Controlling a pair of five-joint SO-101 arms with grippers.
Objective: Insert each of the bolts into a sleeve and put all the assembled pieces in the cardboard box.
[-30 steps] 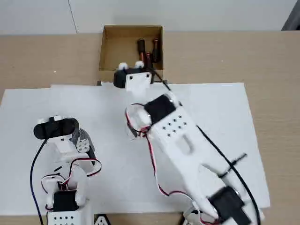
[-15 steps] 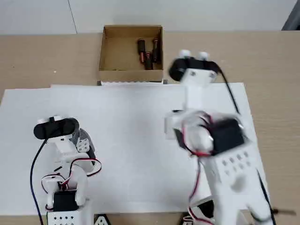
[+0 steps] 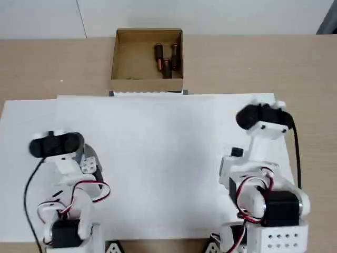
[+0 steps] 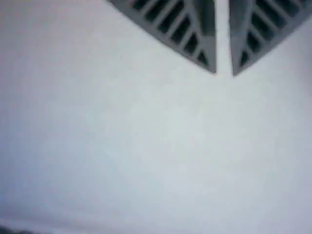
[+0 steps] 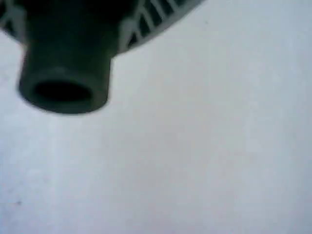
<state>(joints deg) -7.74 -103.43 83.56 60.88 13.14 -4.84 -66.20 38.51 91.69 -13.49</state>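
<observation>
You've got the assembled pieces point(image 3: 166, 57) lying in the cardboard box point(image 3: 122, 52), but a dark tube is still at the right gripper. Left gripper point(image 4: 223, 70) closed, empty. Right gripper point(image 3: 261, 117): can't tell.

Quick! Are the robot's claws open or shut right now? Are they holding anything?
Left gripper: shut, holding nothing.
Right gripper: cannot be told; a dark tube sits in front of it.

A robotics lab: 2 exposed-wire arms point(image 3: 68, 179) on a wooden table point(image 3: 52, 63) covered with white paper point(image 3: 158, 147).
</observation>
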